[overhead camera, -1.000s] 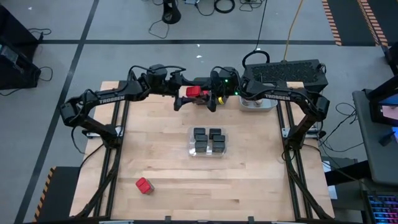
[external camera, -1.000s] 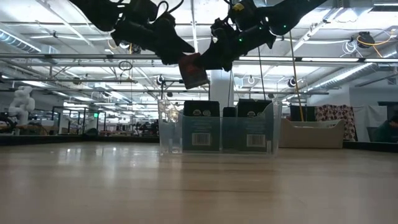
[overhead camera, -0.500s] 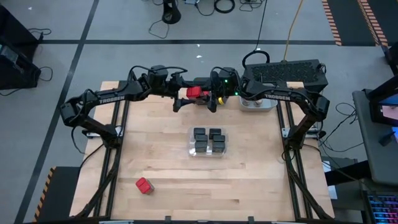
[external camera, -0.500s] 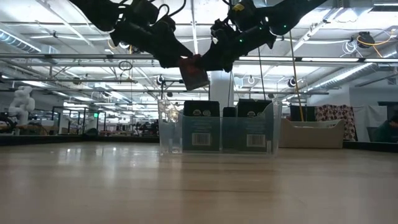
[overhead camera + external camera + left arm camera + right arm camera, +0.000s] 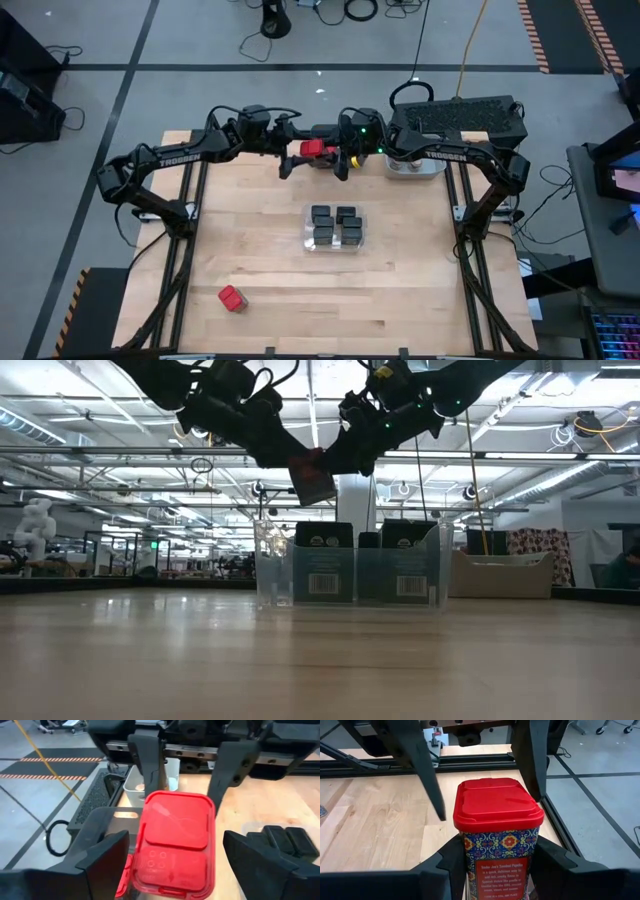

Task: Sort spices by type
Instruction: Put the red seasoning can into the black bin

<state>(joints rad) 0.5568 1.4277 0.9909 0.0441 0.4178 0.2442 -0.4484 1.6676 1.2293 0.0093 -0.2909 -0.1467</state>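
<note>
Holding a red-topped spice box (image 5: 498,837) by its patterned body, the right claw (image 5: 497,865) sits part-closed on it in mid-air over the far edge of the table (image 5: 260,230), just left of centre. Item: left claw (image 5: 175,865), facing the right one, fingers spread wide on either side of the red lid and not yet touching it in the left wrist view; over the last second it has drawn in around the box and its fingers have begun to narrow slightly. Reading: a hand-over from right to left looks under way, with the grip not yet transferred. Item: clear bin (image 5: 335,228), mid-table, holding four black boxy spice containers (image 5: 322,213), apparently sorted already; unchanged. Item: a second red-topped box (image 5: 232,298), lying alone near the table's front left; unchanged, still to be sorted. Item: light grey bin (image 5: 412,168) at the far right edge under the right arm, and a dark grey bin (image 5: 458,117) beyond it; contents cannot be made out. Risk: if the right claw lets go before the left one closes, the box drops to the table.
</note>
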